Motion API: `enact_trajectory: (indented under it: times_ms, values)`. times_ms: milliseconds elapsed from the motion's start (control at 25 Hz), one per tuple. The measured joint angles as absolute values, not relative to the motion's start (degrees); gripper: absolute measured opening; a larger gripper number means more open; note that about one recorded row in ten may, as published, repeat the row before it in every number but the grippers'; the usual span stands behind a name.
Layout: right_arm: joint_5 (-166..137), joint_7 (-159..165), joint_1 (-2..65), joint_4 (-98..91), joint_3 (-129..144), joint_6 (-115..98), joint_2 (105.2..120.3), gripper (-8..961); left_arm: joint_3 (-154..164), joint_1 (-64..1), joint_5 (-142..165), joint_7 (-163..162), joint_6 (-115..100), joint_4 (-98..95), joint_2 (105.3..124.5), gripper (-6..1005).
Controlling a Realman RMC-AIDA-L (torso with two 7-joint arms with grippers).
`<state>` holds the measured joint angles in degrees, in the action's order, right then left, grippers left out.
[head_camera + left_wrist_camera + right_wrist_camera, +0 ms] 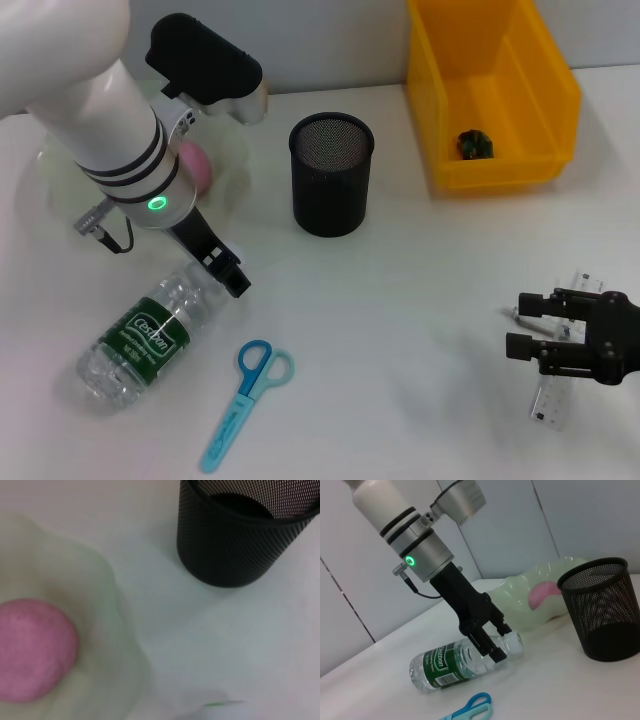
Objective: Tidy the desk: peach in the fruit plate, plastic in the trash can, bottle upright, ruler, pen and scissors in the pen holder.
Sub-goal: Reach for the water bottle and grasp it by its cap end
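A clear bottle point(140, 340) with a green label lies on its side at the front left. My left gripper point(228, 272) is down at its neck end, right by the cap point(514, 642). The pink peach point(197, 165) rests in the pale green fruit plate point(235, 150). Blue scissors point(245, 400) lie flat near the front edge. The black mesh pen holder point(330, 175) stands upright at mid-table. My right gripper point(522, 325) hovers open at the front right over the clear ruler point(553, 398). A thin pale tip point(513, 314), perhaps the pen, shows beside it. Dark green plastic point(475, 145) lies in the yellow trash can point(545, 110).
The left arm's white forearm point(100, 120) crosses above the fruit plate. A white wall rises behind the table's far edge.
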<state>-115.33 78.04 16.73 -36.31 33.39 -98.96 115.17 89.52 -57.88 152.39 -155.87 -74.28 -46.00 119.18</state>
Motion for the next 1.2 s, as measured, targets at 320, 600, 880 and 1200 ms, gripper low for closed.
enact_trajectory:
  times_ms: [320, 600, 880, 1200]
  values:
    - [-115.32, 78.04, 17.17, -36.19, 33.39, -98.96, 115.3, 742, 89.56, -58.05, 152.35, -155.27, -74.74, -45.54, 119.18, 786]
    - [-115.32, 78.04, 17.41, -36.21, 33.4, -98.96, 115.32, 742, 89.56, -58.35, 152.38, -154.71, -75.06, -45.53, 119.18, 786]
    - [-115.32, 78.04, 17.77, -36.21, 33.39, -98.95, 115.46, 742, 89.56, -58.35, 152.41, -154.56, -75.3, -45.47, 119.18, 786]
    - [-115.31, 78.04, 18.12, -36.12, 33.47, -98.33, 115.9, 743, 89.56, -58.01, 152.01, -153.92, -75.04, -45.44, 119.18, 786]
